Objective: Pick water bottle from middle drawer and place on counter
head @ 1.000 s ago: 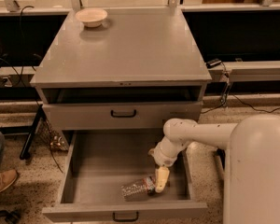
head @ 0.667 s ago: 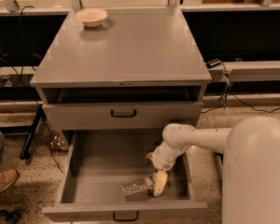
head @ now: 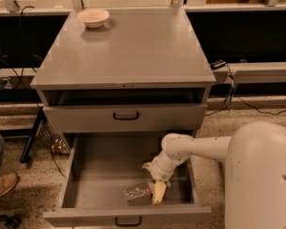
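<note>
The water bottle lies on its side on the floor of the open middle drawer, near the drawer's front wall. My gripper reaches down into the drawer from the right. It is open, and one yellowish finger rests at the bottle's right end. The other fingertip shows further back. The bottle lies on the drawer floor, not lifted. The grey counter above is the cabinet's top.
A shallow cream bowl sits at the counter's far left corner. The upper drawer is closed. My white arm and base fill the lower right. A person's shoe is at the left edge. Cables run along the floor behind.
My gripper has moved down and slightly left inside the drawer, closer to the bottle's right end. The bottle has not moved.
</note>
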